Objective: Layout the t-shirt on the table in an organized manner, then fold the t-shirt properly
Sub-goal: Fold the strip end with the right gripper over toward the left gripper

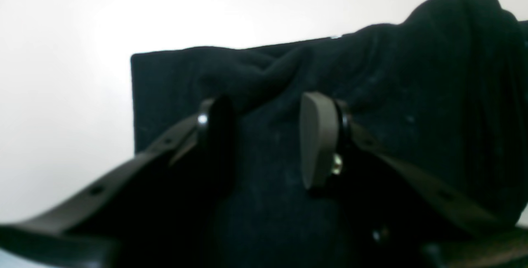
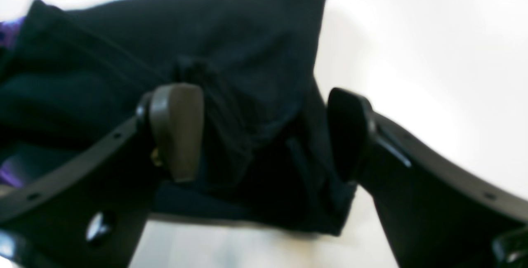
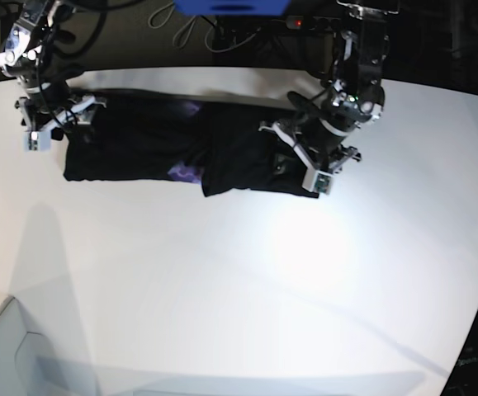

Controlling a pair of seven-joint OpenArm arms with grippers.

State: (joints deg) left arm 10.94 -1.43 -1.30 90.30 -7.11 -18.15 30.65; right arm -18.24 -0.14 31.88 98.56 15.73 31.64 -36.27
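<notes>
Looking down, I see the soft black cloth t-shirt (image 3: 181, 153) bunched along the white table's (image 3: 239, 280) far side. Right gripper (image 2: 264, 132) gapes empty; left gripper (image 1: 268, 140) half-spread, holding nothing. Limp fabric; I'd pinch hem corners.

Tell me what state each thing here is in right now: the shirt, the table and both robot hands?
t-shirt: lying in a long, rumpled band, partly folded, a little purple print showing.
table: white, carrying the shirt near its far edge.
left hand: part-open, over black cloth, not clamped.
right hand: wide open above the shirt's end, holding nothing.
</notes>
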